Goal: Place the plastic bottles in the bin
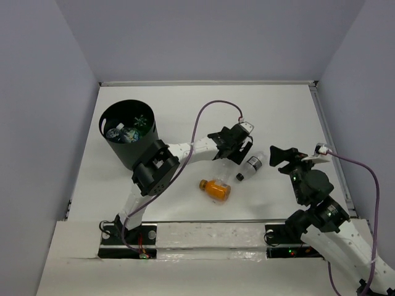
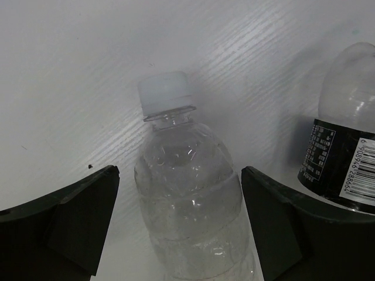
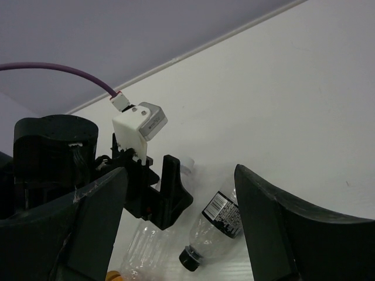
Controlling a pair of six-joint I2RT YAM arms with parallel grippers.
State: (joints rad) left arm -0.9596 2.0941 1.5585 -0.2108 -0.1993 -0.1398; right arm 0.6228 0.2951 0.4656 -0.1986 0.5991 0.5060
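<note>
A clear unlabelled bottle (image 2: 187, 205) with a white cap lies on the table between my left gripper's (image 2: 180, 175) open fingers, which do not touch it. In the top view the left gripper (image 1: 237, 150) hovers over this bottle (image 1: 224, 168). A clear bottle with a dark label (image 1: 250, 166) lies just to its right and also shows in the left wrist view (image 2: 343, 158). An orange bottle (image 1: 216, 189) lies nearer the arms. The black bin (image 1: 126, 154) stands at the left with a green bottle (image 1: 141, 121) and others inside. My right gripper (image 1: 282, 156) is open and empty, right of the dark-labelled bottle (image 3: 221, 222).
The left arm (image 1: 185, 151) stretches from its base past the bin to the bottles. A purple cable (image 1: 203, 114) loops above it. White walls close the table at the back and on both sides.
</note>
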